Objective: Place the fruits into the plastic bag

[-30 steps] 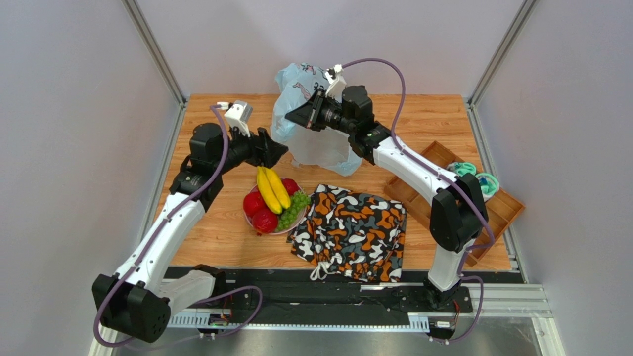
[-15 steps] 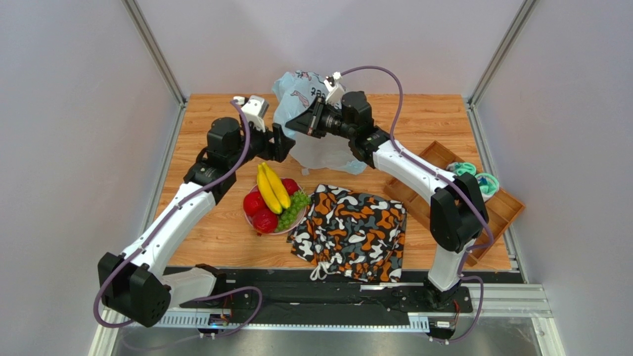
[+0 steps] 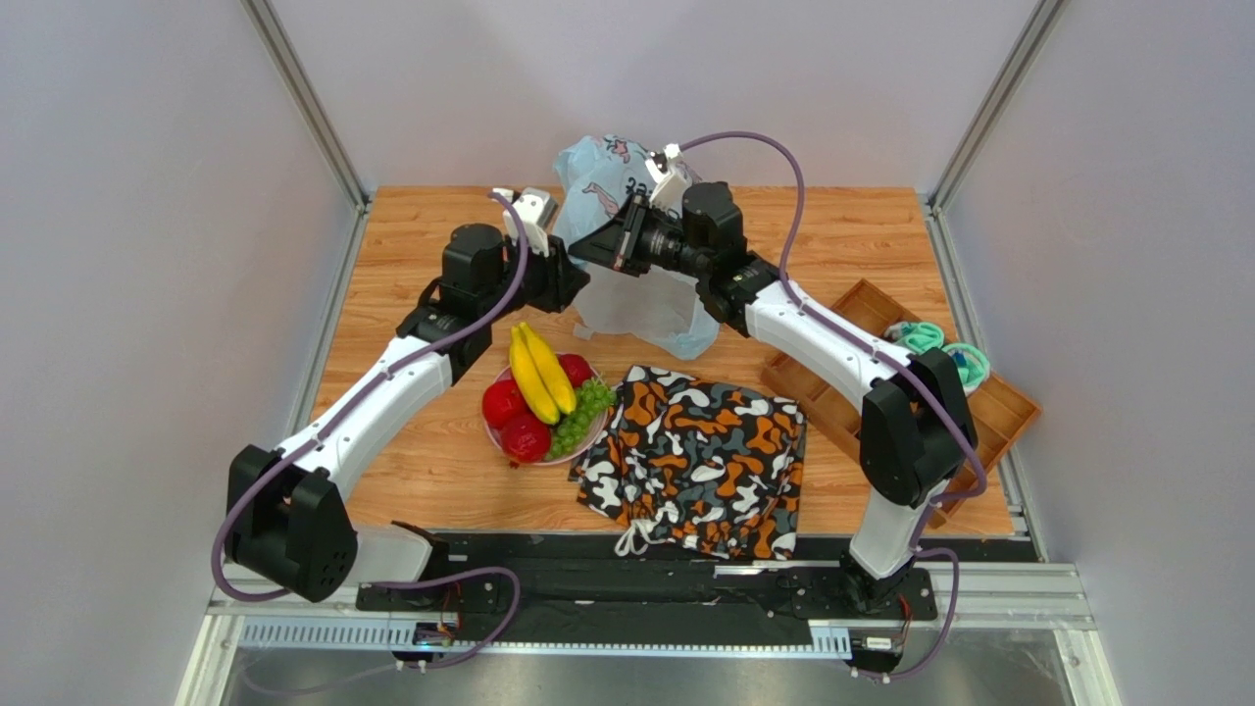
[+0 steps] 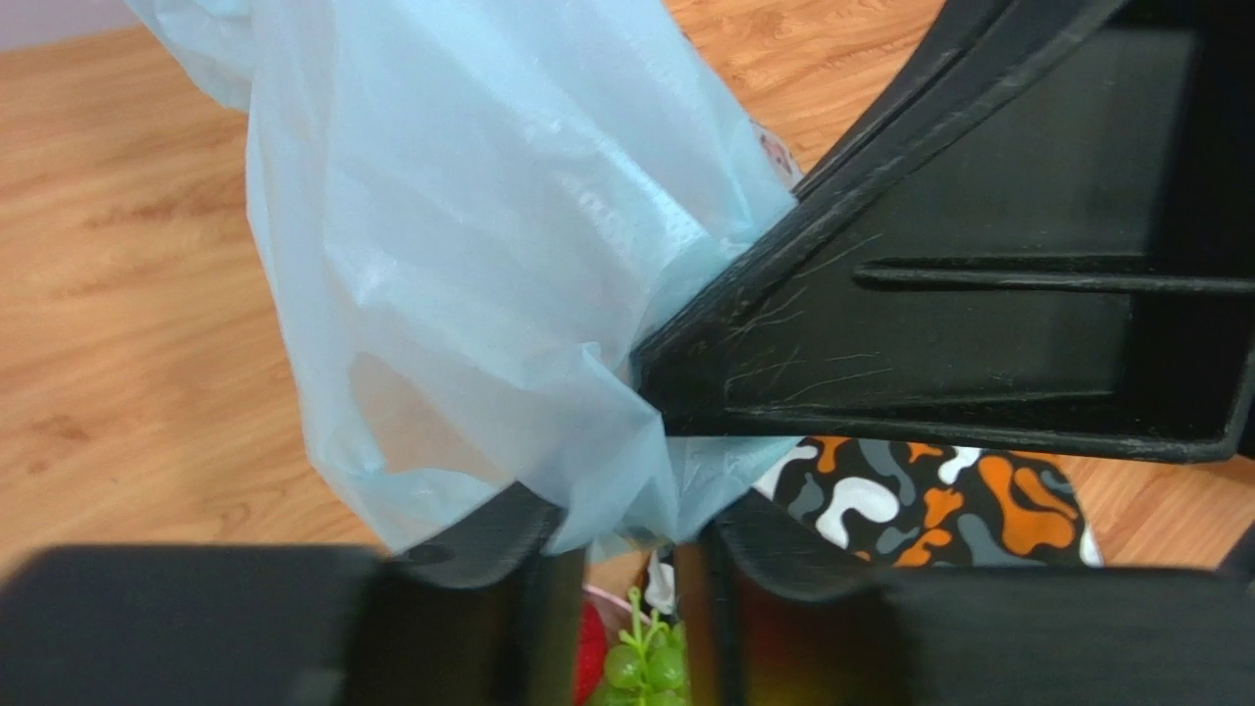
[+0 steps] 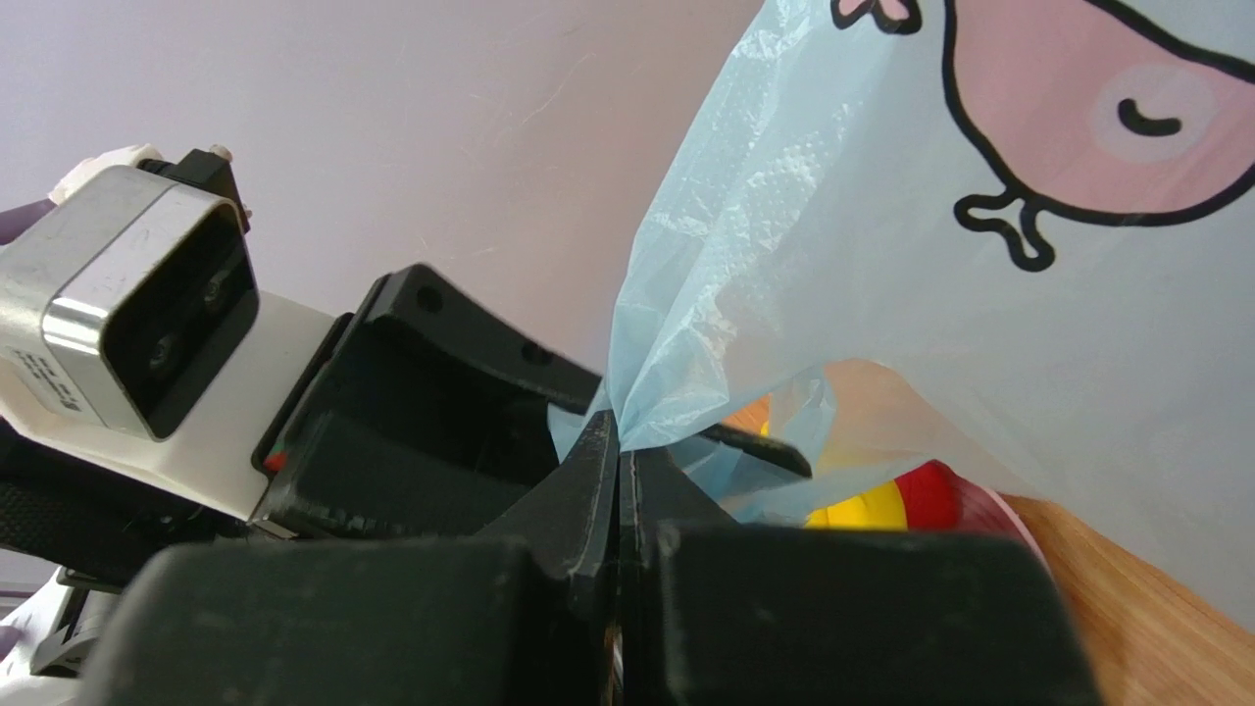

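From above, the plastic bag [image 3: 637, 302] hangs at the far middle of the wooden worktop [image 3: 427, 441], lifted by the right pincer [image 3: 579, 246], which has a fold of its upper left edge. The left pincer [image 3: 578, 283] sits just beside and below it, at the same edge of the bag. Nearer the arm bases, a pink plate [image 3: 495, 430] carries the fruits: two bananas [image 3: 538, 375], a grape bunch [image 3: 584, 411] and red round fruits [image 3: 522, 434]. A camouflage cloth [image 3: 693, 441] lies touching the plate's right side, and a wooden tray [image 3: 884, 386] lies at the right edge. In the left wrist view, the left pincer stands at a narrow gap; the bag's lower fold dips to that gap, though the film does not look pinched. The grapes show through the gap, and the right pincer's black finger presses into the bag from the right. In the right wrist view, the right pincer is closed tight on a gathered pinch of blue film, with the left arm's camera [image 5: 133, 331] close behind, and yellow and red fruit show dimly through the bag.
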Robot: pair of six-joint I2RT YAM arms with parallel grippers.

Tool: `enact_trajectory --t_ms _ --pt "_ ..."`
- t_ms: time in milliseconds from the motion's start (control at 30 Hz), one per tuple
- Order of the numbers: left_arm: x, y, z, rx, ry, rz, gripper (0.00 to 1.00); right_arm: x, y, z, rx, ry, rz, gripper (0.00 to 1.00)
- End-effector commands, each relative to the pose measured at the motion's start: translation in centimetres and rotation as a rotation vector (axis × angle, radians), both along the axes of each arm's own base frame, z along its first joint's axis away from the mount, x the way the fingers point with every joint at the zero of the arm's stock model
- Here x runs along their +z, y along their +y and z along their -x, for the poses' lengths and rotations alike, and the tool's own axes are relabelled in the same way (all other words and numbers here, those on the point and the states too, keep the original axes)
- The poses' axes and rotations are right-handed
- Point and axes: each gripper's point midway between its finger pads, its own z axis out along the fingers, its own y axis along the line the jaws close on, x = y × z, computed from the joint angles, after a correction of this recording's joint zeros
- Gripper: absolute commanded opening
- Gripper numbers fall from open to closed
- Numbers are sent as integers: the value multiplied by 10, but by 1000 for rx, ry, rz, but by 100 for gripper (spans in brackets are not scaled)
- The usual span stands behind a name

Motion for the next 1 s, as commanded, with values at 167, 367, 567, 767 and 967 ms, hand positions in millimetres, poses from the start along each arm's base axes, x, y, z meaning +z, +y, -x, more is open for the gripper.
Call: enact_trajectory --t_ms 167,367,567,767,967 --pt "46 0 2 23 -120 97 0 19 -20 7 -10 -43 15 24" --pt "43 4 1 56 -25 77 0 38 -78 10 -94 -119 67 70" --pt "50 1 4 19 28 114 0 -10 -156 21 -343 -165 442 82" --pt "58 -2 9 -13 44 135 0 -83 -208 22 -476 -36 747 85" --pt "62 2 12 -9 33 123 0 -115 -215 13 -490 31 836 86"
